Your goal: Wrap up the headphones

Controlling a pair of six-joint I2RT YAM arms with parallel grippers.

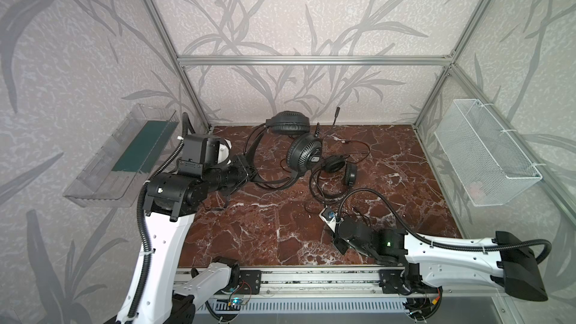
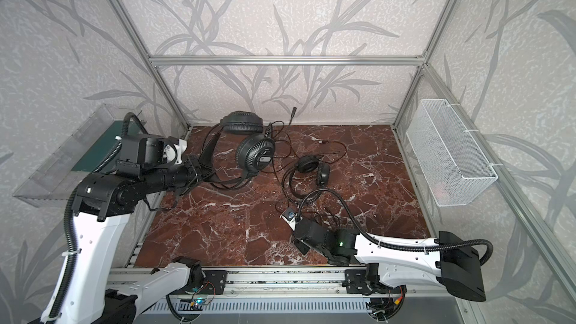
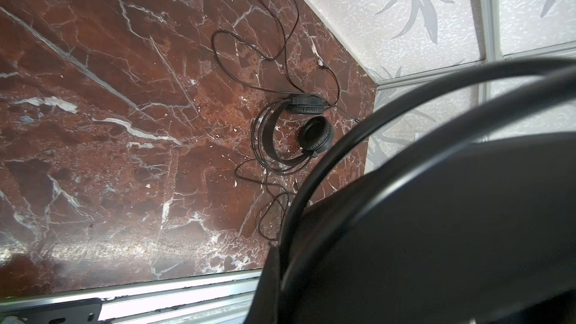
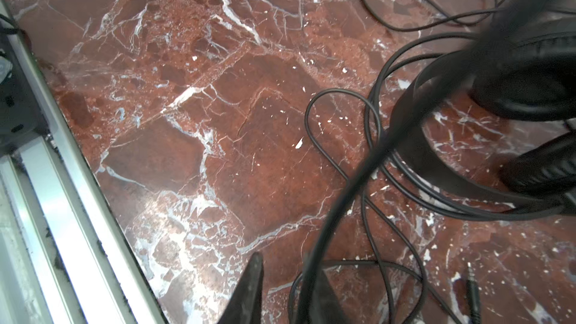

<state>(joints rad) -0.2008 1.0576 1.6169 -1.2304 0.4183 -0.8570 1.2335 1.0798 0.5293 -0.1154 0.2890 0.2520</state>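
In both top views the larger headset (image 1: 304, 154) (image 2: 255, 154) is held up in the air above the surface (image 1: 249, 229). The left pincer (image 1: 252, 173) is clenched on its headband. The smaller headset (image 1: 335, 166) lies just to its right. The right arm (image 1: 436, 246) reaches low over the front right. Only these views take in a clear bin (image 1: 103, 163) on the left wall and a white mesh basket (image 1: 486, 154) on the right wall.

The left wrist view does not show its pincer's fingers. The larger headset's headband fills the near corner, blurred, and the smaller headset lies flat beyond.

The right wrist view alone shows the right pincer (image 4: 283, 264) released, jaws parted with marble between them. A blurred cable (image 4: 363, 179) runs up past one finger, and a jack plug (image 4: 473, 285) lies on the surface.

The surface is red-brown marble with white veins. The walls carry grey leaf-patterned paper inside an aluminium frame (image 1: 311, 60).
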